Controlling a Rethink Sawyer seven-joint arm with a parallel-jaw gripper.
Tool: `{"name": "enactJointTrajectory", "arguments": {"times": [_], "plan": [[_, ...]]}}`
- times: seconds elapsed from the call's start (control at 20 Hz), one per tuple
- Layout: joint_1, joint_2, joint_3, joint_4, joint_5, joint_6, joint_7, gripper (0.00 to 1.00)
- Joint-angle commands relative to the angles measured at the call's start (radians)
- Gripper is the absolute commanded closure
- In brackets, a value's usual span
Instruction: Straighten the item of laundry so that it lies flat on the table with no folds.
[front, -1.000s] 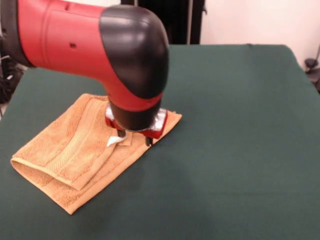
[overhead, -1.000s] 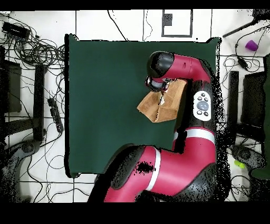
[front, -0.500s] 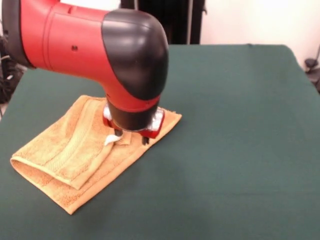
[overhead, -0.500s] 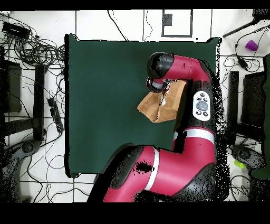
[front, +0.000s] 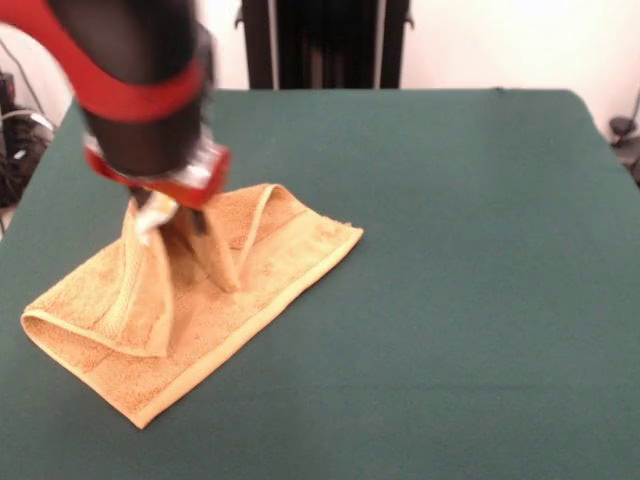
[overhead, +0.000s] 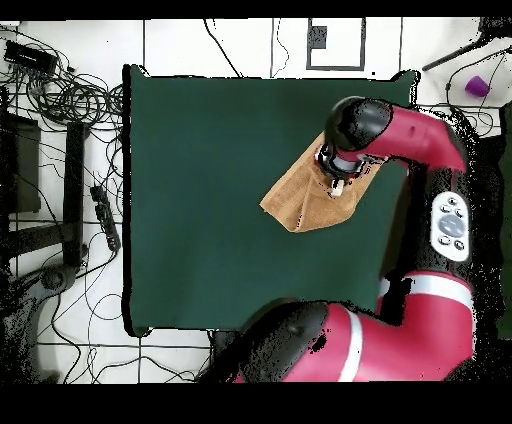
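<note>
The tool (front: 168, 212), apparently pinched on the towel (front: 255, 270), holds a flap above the table (front: 470, 250).

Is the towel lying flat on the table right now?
No, the gripper holds part of the towel up off the table, leaving a raised fold.

Loose black cables (overhead: 60, 95) lie tangled on the white tiled floor (overhead: 200, 45) beside the tabletop. A small purple object (overhead: 476, 86) sits on the floor in one corner. A dark stand (front: 325, 45) rises behind the tabletop before a pale wall (front: 500, 40).
</note>
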Motion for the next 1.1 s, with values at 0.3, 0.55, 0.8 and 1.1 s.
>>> {"name": "enactJointTrajectory", "arguments": {"times": [0.3,0.55,0.8,1.1], "plan": [[-0.010,0.077,0.071,0.129,-0.058,-0.207,-0.013,0.00],[-0.008,0.100,0.075,0.115,-0.066,-0.239,-0.009,0.00],[0.007,0.093,0.070,0.122,-0.020,-0.251,0.065,0.00],[0.014,0.051,0.083,0.091,0.051,-0.115,0.077,0.00]]}}
